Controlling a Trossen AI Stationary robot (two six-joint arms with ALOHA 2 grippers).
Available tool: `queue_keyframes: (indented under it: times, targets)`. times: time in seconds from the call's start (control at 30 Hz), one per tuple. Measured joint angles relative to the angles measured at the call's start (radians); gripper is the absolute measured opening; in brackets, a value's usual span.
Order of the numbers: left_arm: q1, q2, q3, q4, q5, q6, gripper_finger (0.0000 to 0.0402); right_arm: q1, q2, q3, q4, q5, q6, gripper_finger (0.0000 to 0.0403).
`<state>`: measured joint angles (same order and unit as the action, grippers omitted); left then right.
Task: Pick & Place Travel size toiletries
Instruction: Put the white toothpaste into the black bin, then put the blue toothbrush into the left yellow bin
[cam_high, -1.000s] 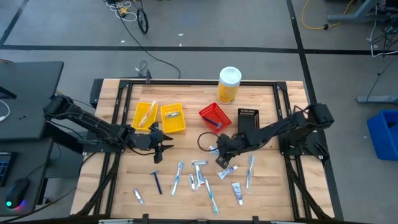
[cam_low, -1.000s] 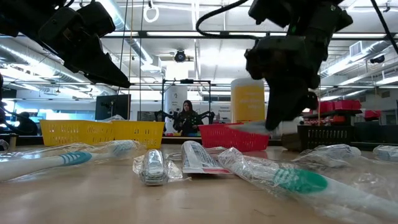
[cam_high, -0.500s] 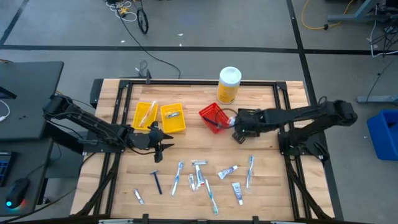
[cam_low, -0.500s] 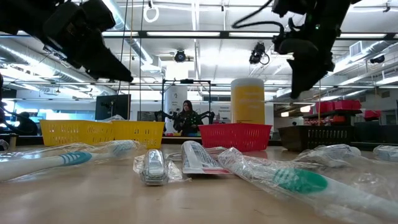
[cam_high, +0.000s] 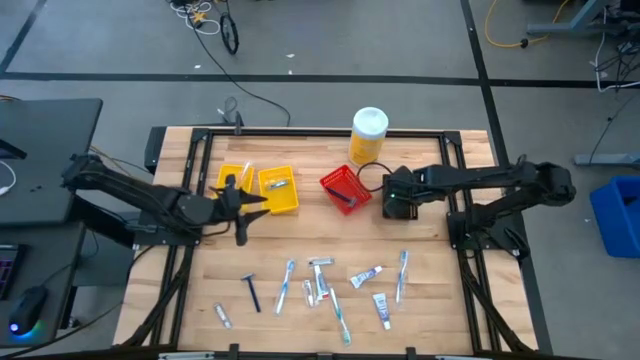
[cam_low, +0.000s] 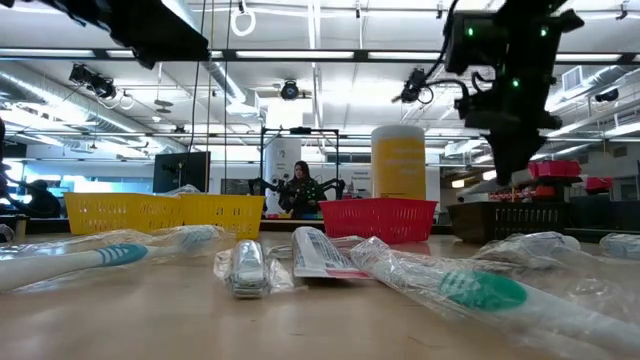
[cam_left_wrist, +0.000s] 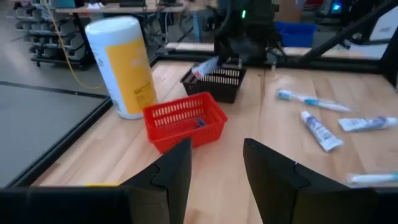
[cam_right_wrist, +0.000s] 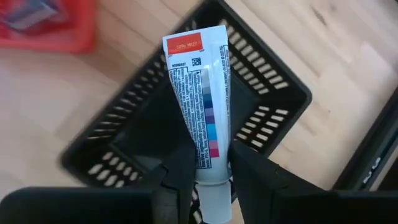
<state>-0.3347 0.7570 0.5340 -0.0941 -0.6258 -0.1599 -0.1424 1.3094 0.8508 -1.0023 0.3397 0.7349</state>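
Observation:
My right gripper hangs over the black bin and is shut on a white toothpaste tube. From the left wrist, the same tube slants out above the black bin. My left gripper is open and holds nothing, beside the yellow bins. Toothbrushes, tubes, a razor and packets lie flat on the near half of the table. My right gripper pinches the toothpaste tube between its two fingers at the lower body just above the cap. The fingers come from above, pointing down, and the tube runs along them. It is lifted clear, its crimped red-labelled end pointing down toward the black bin.
A red bin with a small item inside sits left of the black one. The tall yellow canister stands at the far edge. Bare wood lies between the bins and the loose toiletries.
My right gripper has risen from the middle of the table and travelled toward the far right, carrying the tube, and now stands over the black bin. My left gripper has risen and moved toward the far edge, nearer the yellow bins.

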Motion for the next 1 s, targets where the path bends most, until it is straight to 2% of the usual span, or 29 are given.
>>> queue_keyframes:
  times: [0.3, 0.57, 0.83, 1.0]
  targets:
    - [0.000, -0.036, 0.001, -0.049, 0.004, -0.004, 0.0153, -0.068, 0.000, -0.138, 0.150, -0.003, -0.011, 0.0102]
    - [-0.001, -0.035, 0.001, -0.053, 0.013, -0.008, 0.0153, -0.114, 0.000, -0.226, 0.361, -0.051, -0.066, 0.0152]
    - [-0.001, -0.035, 0.000, -0.053, 0.015, -0.008, 0.0153, -0.124, 0.000, -0.186, 0.348, -0.057, -0.127, 0.0215]
    - [-0.001, -0.035, 0.000, -0.053, 0.018, -0.013, 0.0153, -0.124, 0.000, -0.096, 0.307, -0.116, -0.167, 0.0228]
